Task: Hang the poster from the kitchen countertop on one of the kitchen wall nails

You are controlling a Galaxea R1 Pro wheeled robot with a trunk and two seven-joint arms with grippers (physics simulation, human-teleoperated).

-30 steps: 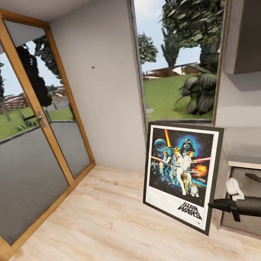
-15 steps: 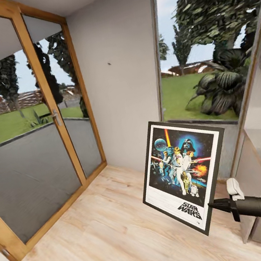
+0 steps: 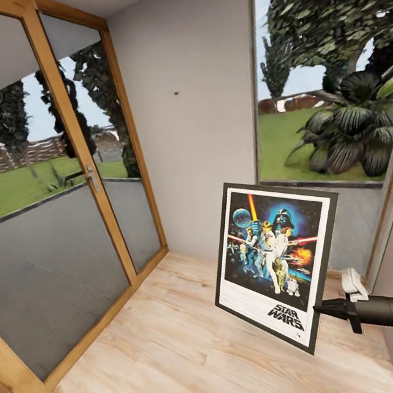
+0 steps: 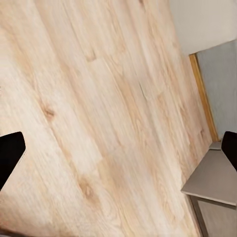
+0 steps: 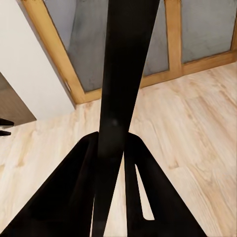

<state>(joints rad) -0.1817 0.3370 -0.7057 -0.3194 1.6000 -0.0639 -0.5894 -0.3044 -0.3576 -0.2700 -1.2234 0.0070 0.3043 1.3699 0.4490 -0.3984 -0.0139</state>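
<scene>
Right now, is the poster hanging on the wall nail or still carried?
Carried. The poster hangs tilted above the wooden floor, its lower corner clamped in the right gripper; the wall nail is bare.

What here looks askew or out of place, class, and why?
The poster hangs tilted in mid-air above the wooden floor, pinched at its lower right edge by the right gripper. The nail on the grey wall is bare.

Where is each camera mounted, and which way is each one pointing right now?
Head view: on the robot's head, facing a grey wall with a nail, glass doors and window; right pincer holds the poster.
Left wrist view: on the left arm, looking down at wooden floor; black fingertips spread at the edges.
Right wrist view: on the right arm, along fingers clamping the poster's edge.
Shared: poster, floor.
</scene>
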